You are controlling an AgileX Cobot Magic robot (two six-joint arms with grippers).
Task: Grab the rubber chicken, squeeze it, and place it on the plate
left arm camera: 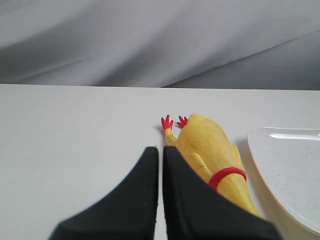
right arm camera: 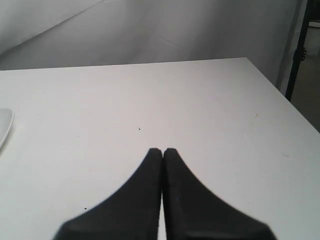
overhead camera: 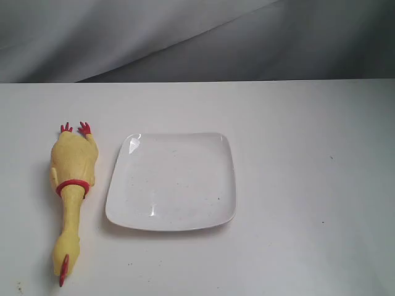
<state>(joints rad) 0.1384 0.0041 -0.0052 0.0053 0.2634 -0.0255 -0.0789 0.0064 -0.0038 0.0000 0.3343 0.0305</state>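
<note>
The yellow rubber chicken [overhead camera: 73, 185] lies flat on the white table at the left, red feet toward the back, head and red comb toward the front edge. The white square plate [overhead camera: 219, 213] sits just right of it, with nothing on it. In the left wrist view my left gripper [left arm camera: 160, 149] is shut and holds nothing; the chicken [left arm camera: 210, 150] lies beside its tips, with the plate [left arm camera: 260, 145] beyond. My right gripper [right arm camera: 162, 150] is shut over bare table, a sliver of the plate [right arm camera: 4, 125] at the frame's edge. Neither gripper shows in the exterior view.
A grey cloth backdrop [overhead camera: 185, 37] hangs behind the table's far edge. In the right wrist view the table's side edge [right arm camera: 280, 95] drops off, with a dark stand [right arm camera: 300, 50] past it.
</note>
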